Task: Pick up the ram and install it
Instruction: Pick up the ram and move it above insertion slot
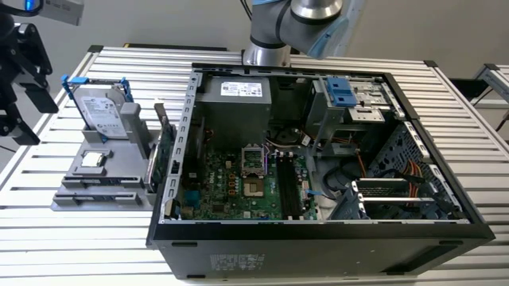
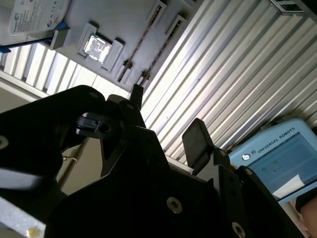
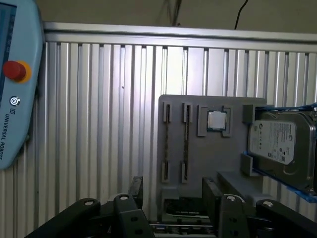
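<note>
Hovering open by the parts holder

The gripper (image 3: pixel 173 191) is hanging over the slatted table (image 3: pixel 99 124), fingers spread wide and pinching nothing. The ram (image 3: pixel 167 144) is standing on edge in a slot of the grey holder (image 3: pixel 208 158), a second stick (image 3: pixel 185 144) just beside it. The holder is lying at the exterior view's left of the open computer case (image 1: pixel 318 238).

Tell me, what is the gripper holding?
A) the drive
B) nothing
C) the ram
B: the gripper is open and empty, while the ram stands on edge in the grey holder.
</note>
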Controlling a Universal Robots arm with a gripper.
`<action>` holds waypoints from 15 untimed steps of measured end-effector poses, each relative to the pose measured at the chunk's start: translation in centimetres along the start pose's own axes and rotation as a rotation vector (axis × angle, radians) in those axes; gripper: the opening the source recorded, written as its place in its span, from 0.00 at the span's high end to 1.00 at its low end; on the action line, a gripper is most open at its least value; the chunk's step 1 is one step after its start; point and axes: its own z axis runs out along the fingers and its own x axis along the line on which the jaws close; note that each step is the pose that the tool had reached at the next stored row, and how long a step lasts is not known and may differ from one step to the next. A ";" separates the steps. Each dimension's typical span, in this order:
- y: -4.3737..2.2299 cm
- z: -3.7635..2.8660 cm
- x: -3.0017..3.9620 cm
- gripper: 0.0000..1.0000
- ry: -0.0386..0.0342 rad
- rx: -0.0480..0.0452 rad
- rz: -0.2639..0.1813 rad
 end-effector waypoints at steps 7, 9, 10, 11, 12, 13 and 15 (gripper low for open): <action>-0.01 0.36 -0.02 0.00 0.0005 0.0000 0.000; -0.01 0.47 -0.04 0.00 0.0005 0.0000 0.000; -0.01 0.52 -0.05 0.00 0.0005 0.0000 0.000; -0.01 0.59 -0.06 0.00 0.0005 0.0000 0.000; -0.01 0.66 -0.07 0.00 0.0005 0.0000 0.000; -0.02 0.72 -0.08 0.00 0.0004 0.0001 0.000; -0.02 0.85 -0.10 0.00 0.0004 0.0001 0.000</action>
